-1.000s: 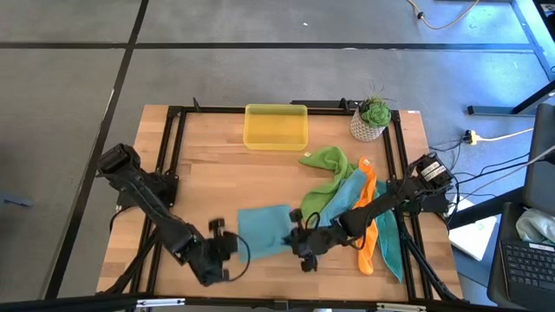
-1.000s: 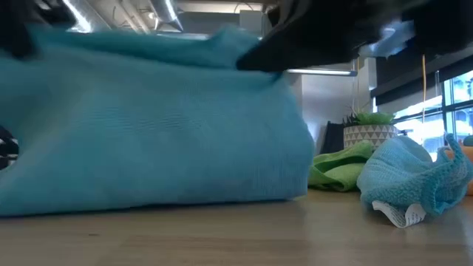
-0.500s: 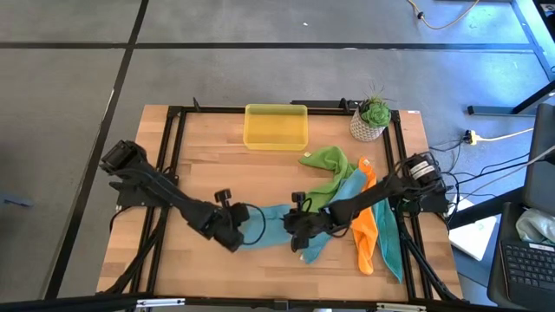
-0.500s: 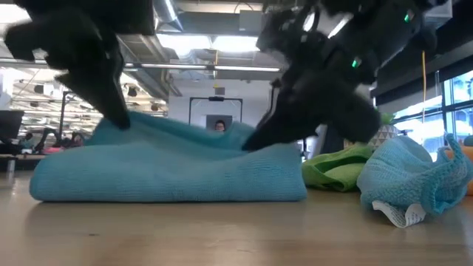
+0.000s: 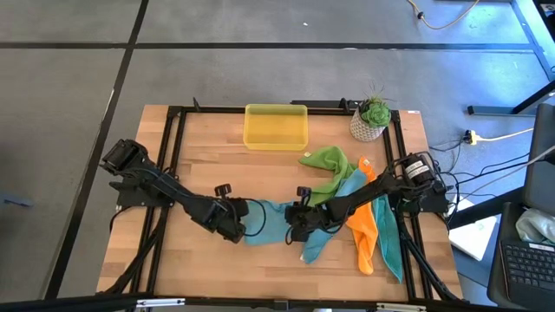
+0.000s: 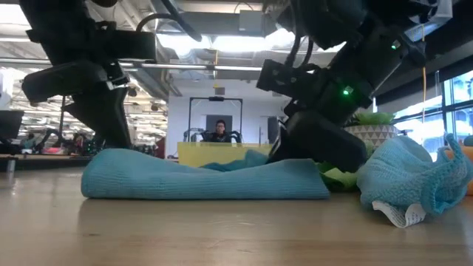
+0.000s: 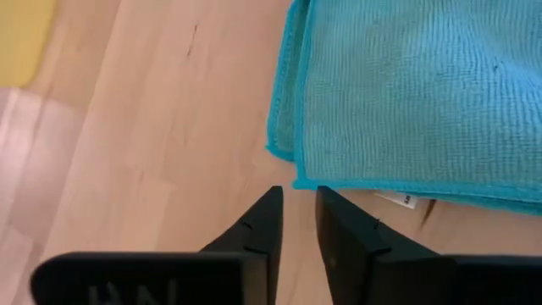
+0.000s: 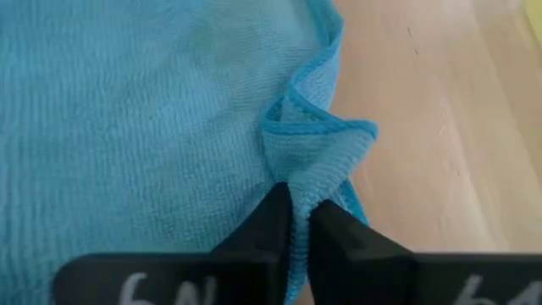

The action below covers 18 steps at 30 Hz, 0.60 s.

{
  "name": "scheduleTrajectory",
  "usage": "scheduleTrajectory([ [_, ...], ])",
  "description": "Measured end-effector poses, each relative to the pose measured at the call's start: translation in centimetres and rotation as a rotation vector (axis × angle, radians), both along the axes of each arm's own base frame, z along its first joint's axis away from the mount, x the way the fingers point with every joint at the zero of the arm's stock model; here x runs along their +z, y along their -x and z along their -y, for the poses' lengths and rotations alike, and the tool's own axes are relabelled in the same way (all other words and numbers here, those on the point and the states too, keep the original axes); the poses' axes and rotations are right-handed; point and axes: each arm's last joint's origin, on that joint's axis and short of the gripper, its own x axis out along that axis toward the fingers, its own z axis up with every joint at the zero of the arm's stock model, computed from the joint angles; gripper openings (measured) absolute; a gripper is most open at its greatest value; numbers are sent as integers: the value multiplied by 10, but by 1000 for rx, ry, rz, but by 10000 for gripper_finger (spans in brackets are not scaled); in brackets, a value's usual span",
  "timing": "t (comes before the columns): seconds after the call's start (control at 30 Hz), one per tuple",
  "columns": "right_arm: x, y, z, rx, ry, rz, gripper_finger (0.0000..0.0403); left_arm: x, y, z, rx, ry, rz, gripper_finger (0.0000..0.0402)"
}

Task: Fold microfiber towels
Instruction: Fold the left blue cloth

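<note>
A teal towel (image 5: 269,221) lies folded on the table between my two grippers, flat and low in the low view (image 6: 207,181). My left gripper (image 7: 298,193) stands at the towel's left end. Its fingers are slightly apart with bare wood between them, just short of the towel's corner (image 7: 296,180). My right gripper (image 8: 302,203) is at the towel's right end (image 5: 297,227), shut on a puckered bit of the cloth. My right gripper pinches a raised pucker of the teal towel at its hemmed edge (image 8: 312,169), near the right-end corner, between its two fingers. The fingers slant down from the table's right side. The rest of the towel lies on the table, slack.
A second teal towel (image 6: 414,181) is bunched just right of the folded one. Green (image 5: 325,165), orange (image 5: 364,230) and teal (image 5: 390,247) towels are heaped at the right. A yellow tray (image 5: 276,128) and a potted plant (image 5: 373,117) stand at the far edge.
Both grippers have gone toward the table's far edge and down, tipping as they went. The teal towel, which hung high from them near the front edge, has come down and now lies folded and flat on the table.
</note>
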Motion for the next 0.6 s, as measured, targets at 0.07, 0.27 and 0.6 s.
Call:
scheduleTrajectory([
  [0.07,1,-1,0,1,-6,11,64,0,-1,-1,5,-1,2,76],
  [0.27,10,-1,-1,-13,-12,50,159,0,1,2,13,7,14,81],
  [0.6,43,16,4,-155,-81,57,251,2,13,26,61,-1,131,78],
])
